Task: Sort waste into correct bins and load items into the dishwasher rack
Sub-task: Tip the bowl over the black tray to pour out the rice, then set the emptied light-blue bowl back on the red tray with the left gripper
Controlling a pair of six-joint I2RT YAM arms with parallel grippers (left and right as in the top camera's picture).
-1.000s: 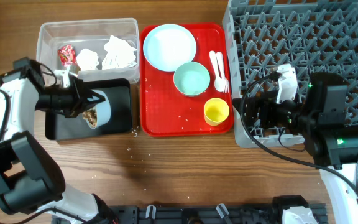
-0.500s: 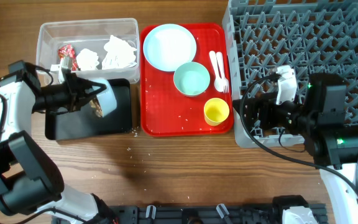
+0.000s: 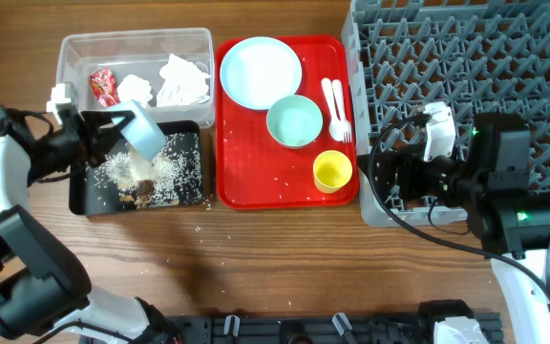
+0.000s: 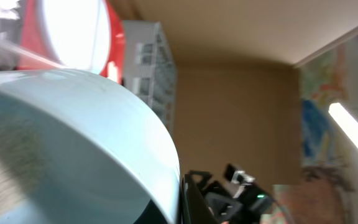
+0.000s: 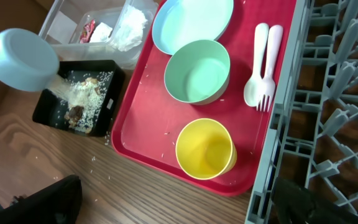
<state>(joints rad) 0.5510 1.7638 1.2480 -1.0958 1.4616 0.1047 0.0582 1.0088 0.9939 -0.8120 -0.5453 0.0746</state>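
Note:
My left gripper (image 3: 101, 132) is shut on the rim of a light blue bowl (image 3: 141, 129), held tipped mouth-down over the black tray (image 3: 187, 141). The bowl fills the lower left of the left wrist view (image 4: 73, 137). Beige-white food scraps (image 3: 146, 174) with brown bits lie in the black tray. The clear tub (image 3: 137, 43) holds white napkins (image 3: 181, 81) and a red wrapper (image 3: 102, 84). The plate (image 3: 261, 72), second bowl (image 3: 295, 121), yellow cup (image 3: 332, 170), spoon (image 3: 329, 96) and fork (image 3: 342, 119) sit on the red tray (image 3: 256, 186). My right gripper (image 3: 387, 180) is open and empty at the grey rack's (image 3: 466, 57) front left corner.
Loose crumbs (image 3: 199, 229) lie on the wooden table in front of the black tray and on the red tray. The rack's pegs hold nothing. In the right wrist view the yellow cup (image 5: 205, 149) sits near the red tray's front edge.
My left gripper has pulled back left and raised the bowl, tipping it further. The scraps that were inside it now lie spread across the black tray. The right arm has not moved.

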